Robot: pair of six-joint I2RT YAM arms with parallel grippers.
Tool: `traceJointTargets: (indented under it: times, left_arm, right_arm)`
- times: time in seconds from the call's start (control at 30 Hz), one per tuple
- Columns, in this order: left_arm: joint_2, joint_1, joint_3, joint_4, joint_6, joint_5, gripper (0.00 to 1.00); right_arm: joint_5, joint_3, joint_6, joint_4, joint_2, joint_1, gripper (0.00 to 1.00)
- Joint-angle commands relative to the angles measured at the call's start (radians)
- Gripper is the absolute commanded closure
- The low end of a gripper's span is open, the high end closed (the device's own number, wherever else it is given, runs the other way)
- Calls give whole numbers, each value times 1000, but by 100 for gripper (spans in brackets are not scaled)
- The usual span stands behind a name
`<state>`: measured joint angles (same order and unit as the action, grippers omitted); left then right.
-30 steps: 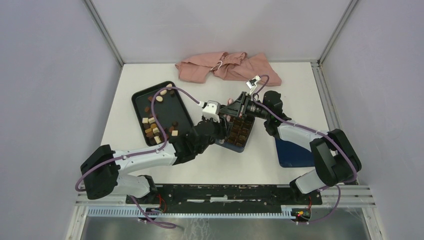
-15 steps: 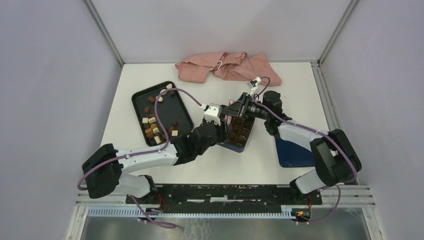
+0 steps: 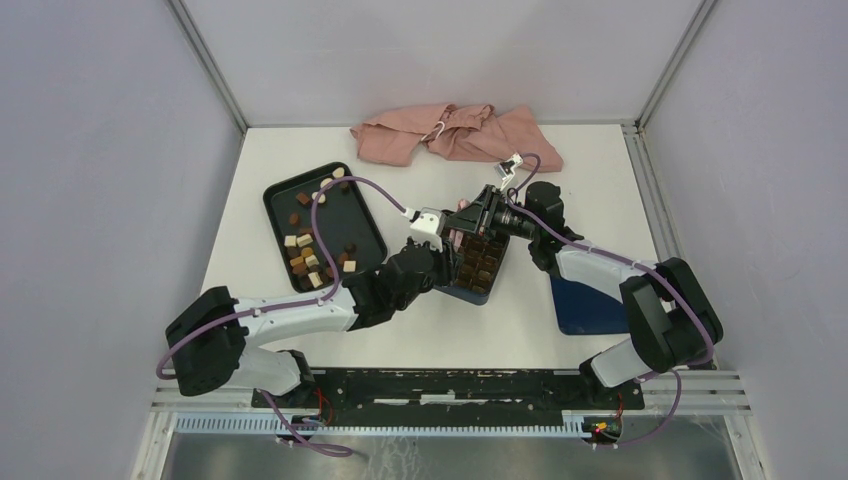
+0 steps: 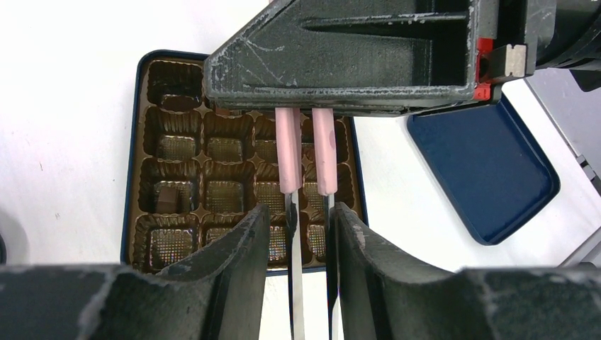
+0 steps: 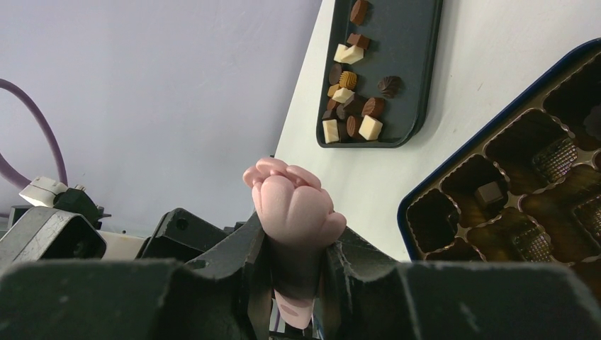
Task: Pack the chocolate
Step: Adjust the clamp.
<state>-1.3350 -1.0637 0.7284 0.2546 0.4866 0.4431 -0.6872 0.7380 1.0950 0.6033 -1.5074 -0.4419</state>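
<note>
Chocolate pieces (image 3: 305,258), dark, light brown and cream, lie heaped on the black tray (image 3: 360,215) and show again as chocolate pieces (image 5: 351,106) at the top of the right wrist view. The dark blue box (image 3: 480,262) has a brown gridded insert; one brown piece (image 4: 166,198) sits in a cell, the same piece (image 5: 489,193) showing from the right. Metal tongs with pink tips (image 4: 289,156) hang over the box. My right gripper (image 5: 294,234) is shut on their pink top (image 5: 292,205). My left gripper (image 4: 298,212) is open around the two blades, a gap at its left finger.
A dark blue lid (image 3: 590,305) lies flat to the right of the box, also seen as the lid (image 4: 482,170). A crumpled pink cloth (image 3: 455,135) lies at the back of the table. Both arms cross above the box in the middle.
My left wrist has shifted a little down toward the box, bringing its fingers around the tongs' blades. The right gripper has barely moved.
</note>
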Motion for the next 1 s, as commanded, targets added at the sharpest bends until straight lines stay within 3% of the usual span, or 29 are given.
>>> traceJointTargets:
  times: [0.0, 0.33, 0.77, 0.97]
  left_arm:
    - [-9, -3, 45, 21, 30, 19, 55]
    - [5, 13, 22, 61, 64, 2, 52]
    - [-7, 43, 1, 109, 94, -74, 67]
    - [-7, 45, -13, 107, 105, -79, 62]
  right_arm:
    - [5, 17, 6, 30, 3, 4, 91]
    - [3, 15, 12, 38, 2, 5, 90]
    - [0, 12, 15, 44, 1, 3, 89]
    - [-3, 10, 25, 58, 1, 4, 88]
